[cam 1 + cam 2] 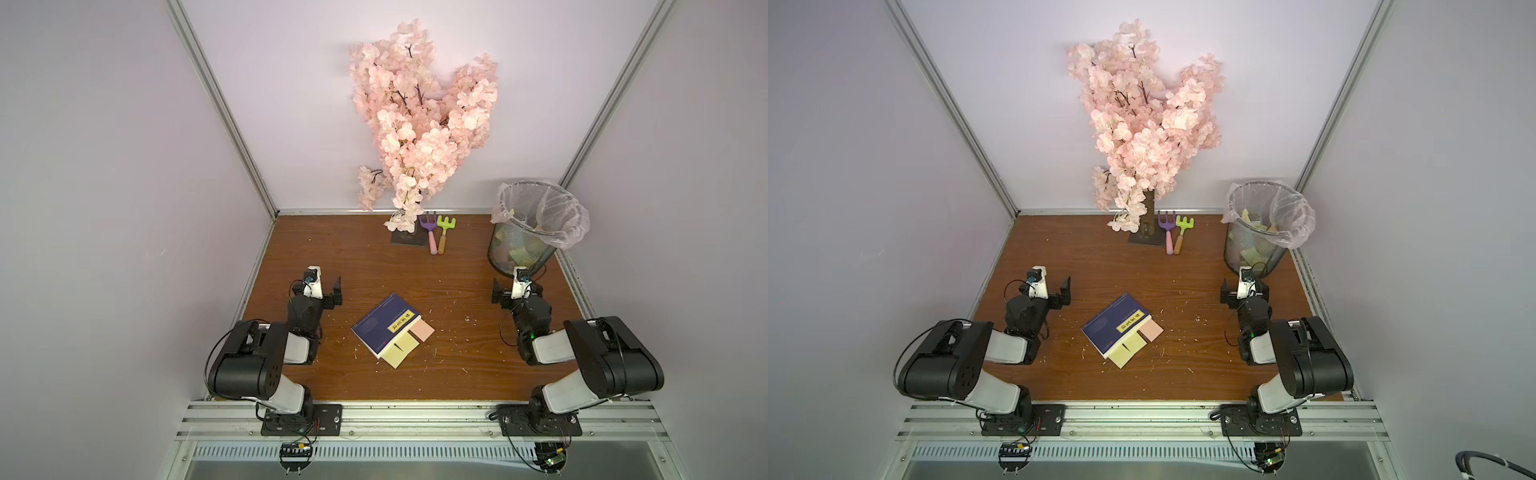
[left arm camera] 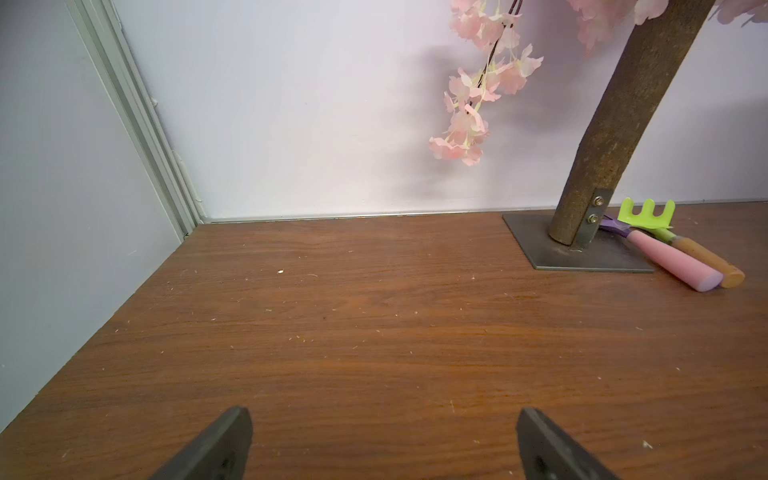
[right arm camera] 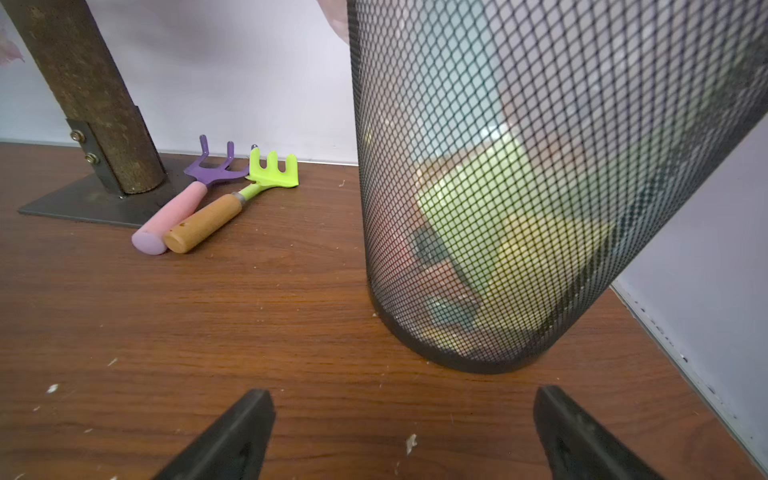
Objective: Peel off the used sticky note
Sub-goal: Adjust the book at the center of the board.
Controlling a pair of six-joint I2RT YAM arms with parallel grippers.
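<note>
This is a robot test cell in a lab, not a lived-in room. Plain pale wall panels (image 1: 291,104) set in aluminium posts (image 1: 221,104) box in a small wooden worktop (image 1: 374,266) on three sides. The left arm (image 1: 257,365) and right arm (image 1: 611,365) are bolted to an aluminium rail (image 1: 415,415) along the edge farthest from the artificial blossom tree (image 1: 419,124). That tree stands on a bare metal plate (image 2: 590,257), plainly a staged prop. Just beside it lie a purple toy rake (image 1: 428,222) and a green toy rake (image 1: 446,224); further to its right stands a mesh wastebasket (image 1: 515,249) lined with plastic.
</note>
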